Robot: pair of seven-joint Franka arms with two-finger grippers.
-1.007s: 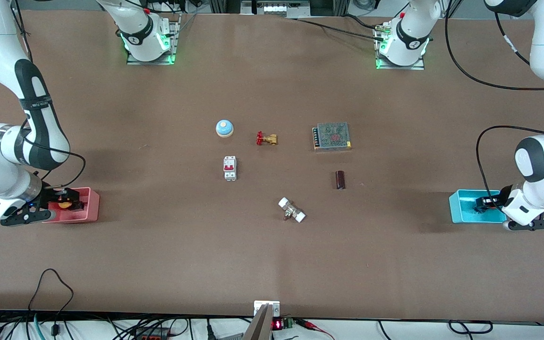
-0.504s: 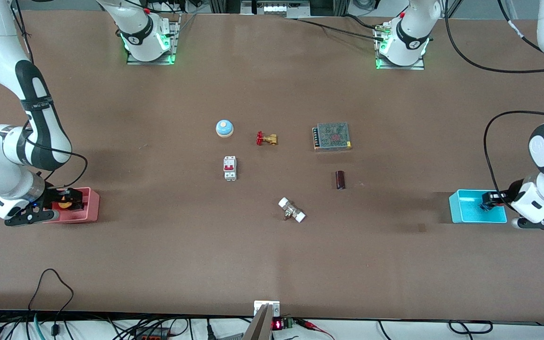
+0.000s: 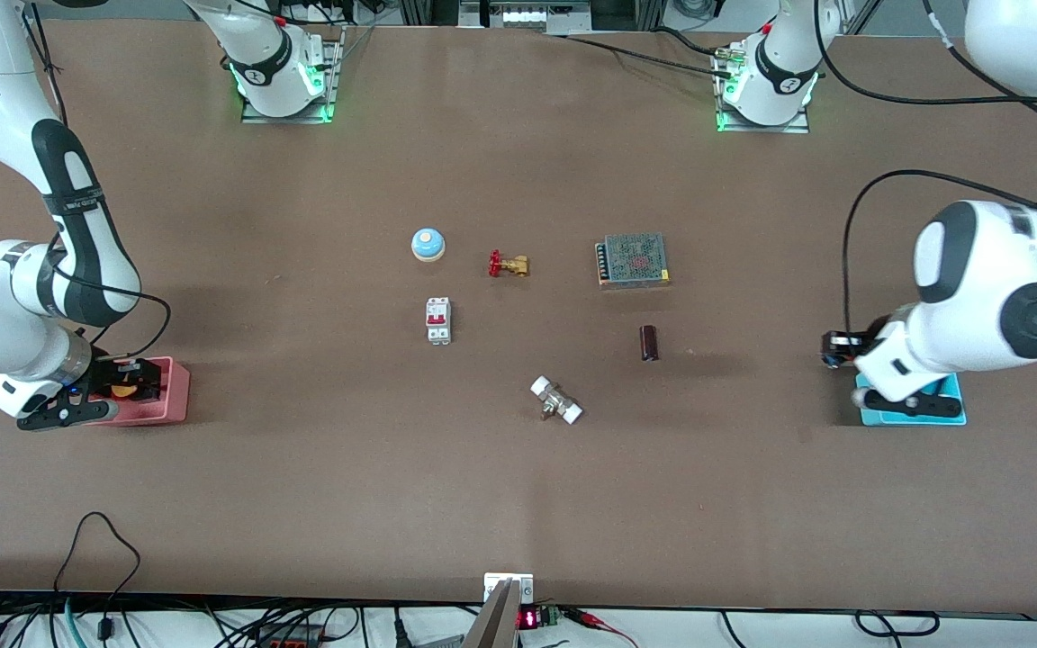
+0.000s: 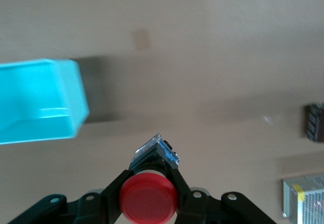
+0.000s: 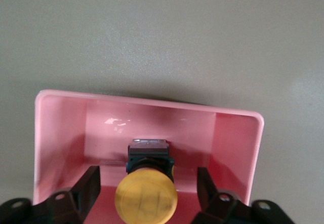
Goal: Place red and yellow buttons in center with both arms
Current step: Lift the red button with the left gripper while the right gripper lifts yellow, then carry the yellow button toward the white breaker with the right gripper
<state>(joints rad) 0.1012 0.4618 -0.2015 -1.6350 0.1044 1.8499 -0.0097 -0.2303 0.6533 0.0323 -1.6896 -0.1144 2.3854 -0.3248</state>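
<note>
A red-capped push-button [image 4: 148, 198] on a black body sits between the black fingers of the left gripper [image 4: 148, 196], beside a cyan bin [image 4: 40, 100], while a yellow-orange-capped button [image 5: 146, 197], also black-bodied, shows between the right gripper's [image 5: 147, 186] black fingers in a pink bin [image 5: 228, 133]. The tabletop [image 3: 518, 486] is matte brown, and both arms are white with black joint bands. On it lie a dome with a pale-blue top [image 3: 428, 243], a brass valve with a red handle [image 3: 508, 264], a white circuit breaker with red switches [image 3: 438, 319], a grey mesh-patterned power supply [image 3: 633, 259], a dark brown cylinder [image 3: 649, 342] and a metal fitting with white ends [image 3: 556, 400].
</note>
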